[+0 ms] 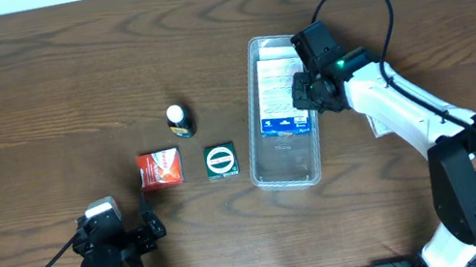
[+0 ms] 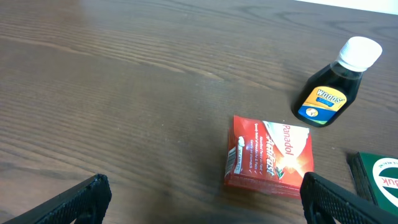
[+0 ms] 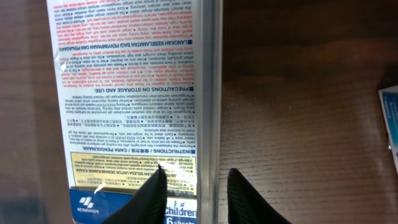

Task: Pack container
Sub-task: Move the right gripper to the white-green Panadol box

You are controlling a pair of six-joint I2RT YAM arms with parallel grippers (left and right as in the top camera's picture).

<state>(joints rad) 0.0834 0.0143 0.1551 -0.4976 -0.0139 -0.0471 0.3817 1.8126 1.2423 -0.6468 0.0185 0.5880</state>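
Observation:
The clear container (image 1: 286, 166) lies lengthwise right of centre. A white box with blue print (image 1: 279, 97) lies flat in its far half. My right gripper (image 1: 310, 93) hangs over the container's right wall (image 3: 208, 93). In the right wrist view, my right gripper (image 3: 198, 171) is open and straddles that wall. One finger is inside above the white box (image 3: 124, 81), the other outside over the table, and neither touches the wall. My left gripper (image 1: 146, 226) is wide open near the front left, holding nothing. In the left wrist view, my left gripper (image 2: 205, 179) sits just short of the red box (image 2: 270, 155).
A red box (image 1: 160, 169) and a green box (image 1: 220, 161) lie left of the container. A small dark bottle with a white cap (image 1: 179, 119) stands behind them. The bottle (image 2: 333, 87) and the green box (image 2: 379, 177) also show from the left wrist. A white-blue item (image 3: 390, 118) lies right of the container.

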